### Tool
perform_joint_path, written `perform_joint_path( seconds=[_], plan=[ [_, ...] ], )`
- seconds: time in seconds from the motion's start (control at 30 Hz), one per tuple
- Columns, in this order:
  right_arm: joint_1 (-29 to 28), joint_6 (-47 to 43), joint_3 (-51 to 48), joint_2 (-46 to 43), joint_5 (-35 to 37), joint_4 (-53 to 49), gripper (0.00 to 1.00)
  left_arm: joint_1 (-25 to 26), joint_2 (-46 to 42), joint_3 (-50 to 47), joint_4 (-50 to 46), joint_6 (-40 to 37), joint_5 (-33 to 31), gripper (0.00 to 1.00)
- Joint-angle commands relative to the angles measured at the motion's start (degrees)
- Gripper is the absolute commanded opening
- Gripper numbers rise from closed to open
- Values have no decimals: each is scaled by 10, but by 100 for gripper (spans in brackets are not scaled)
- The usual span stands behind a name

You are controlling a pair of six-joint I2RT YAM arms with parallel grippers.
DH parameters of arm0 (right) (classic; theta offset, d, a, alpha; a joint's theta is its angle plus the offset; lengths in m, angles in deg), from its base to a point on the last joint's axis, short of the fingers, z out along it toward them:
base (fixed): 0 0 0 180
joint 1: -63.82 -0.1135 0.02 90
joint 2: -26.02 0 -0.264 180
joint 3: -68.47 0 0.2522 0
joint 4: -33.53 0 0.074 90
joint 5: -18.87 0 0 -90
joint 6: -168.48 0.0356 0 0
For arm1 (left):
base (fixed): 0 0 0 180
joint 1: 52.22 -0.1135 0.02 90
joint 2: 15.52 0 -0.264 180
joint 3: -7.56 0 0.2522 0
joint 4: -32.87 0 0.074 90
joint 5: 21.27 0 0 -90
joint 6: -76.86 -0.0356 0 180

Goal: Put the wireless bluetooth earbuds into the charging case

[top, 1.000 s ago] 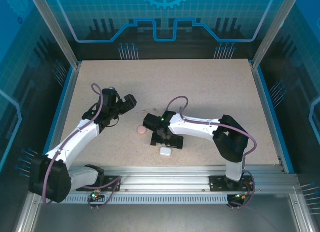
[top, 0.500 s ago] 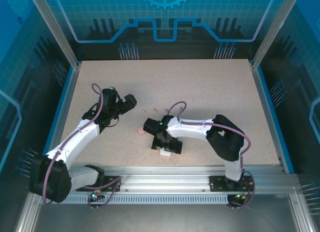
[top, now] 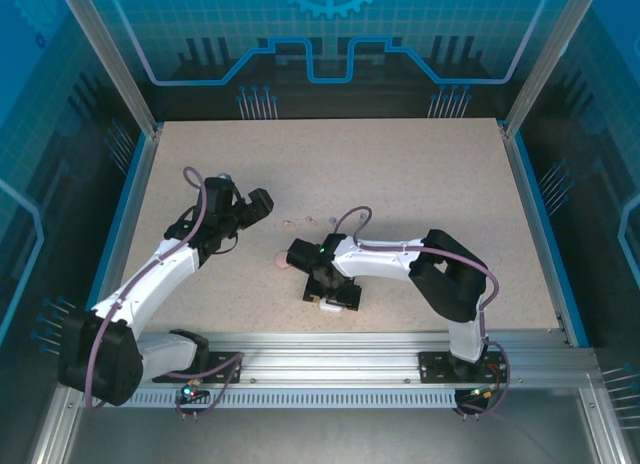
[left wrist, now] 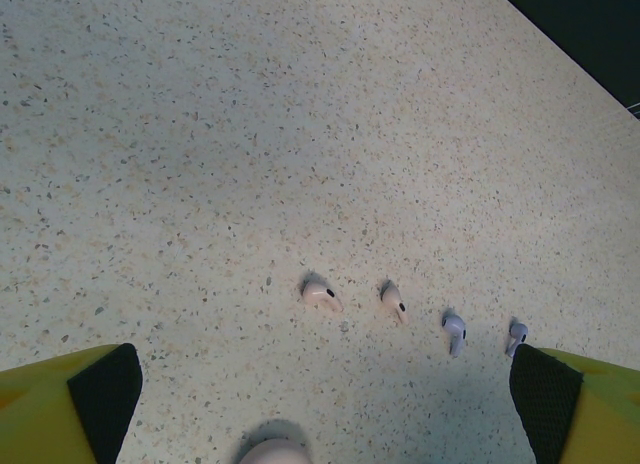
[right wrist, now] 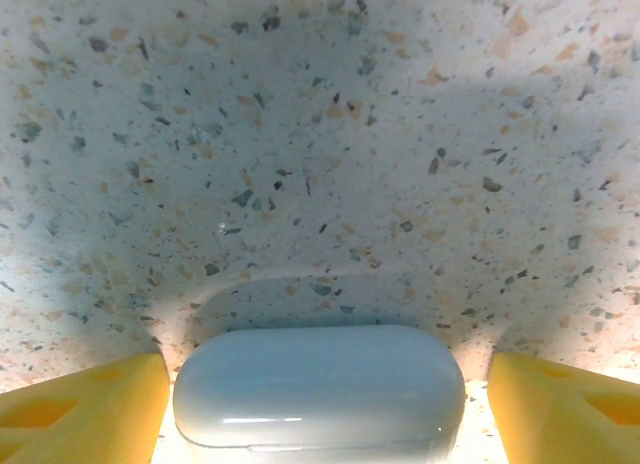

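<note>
White case (right wrist: 318, 384) is our reference: it lies flat on the counter (top: 420, 174) and looks closed. Right claw (right wrist: 320, 424) is down over it, jaws apart, with a yellow finger (right wrist: 80, 409) on each side of the case. The finger on the left of the wrist view is just beside the shell, and we can't tell if it touches. The other shows a sliver of counter between itself and the shell. So we call it straddling, not clamped. Pink case (top: 283, 261) sits up and left of the white case in the top view, near it but apart, partly hidden by the right arm's wrist. The earbuds lie loose on the counter beyond the pink case, farther still from the white case. Two pink earbuds (left wrist: 320, 293) lie side by side, and two purple earbuds (left wrist: 454, 331) carry on the same rough row. All four are apart from each other, and none is in a case. Left claw (left wrist: 325, 389) hangs well left of the white case and beyond it, jaws wide apart above the counter. A pale rounded edge at the bottom of its wrist view looks like the pink case, with the four earbuds just ahead.
</note>
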Motion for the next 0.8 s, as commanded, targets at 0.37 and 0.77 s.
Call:
perform_joint_path(
  seconds=[0.37,0.77],
  plan=[
    [-12,18,-10,14,1,-1,75,3,3,-1,12,3,-3,99],
    [-13,27,-31,-28,14,12,62,3,-18,-34,74,19,52,99]
  ],
)
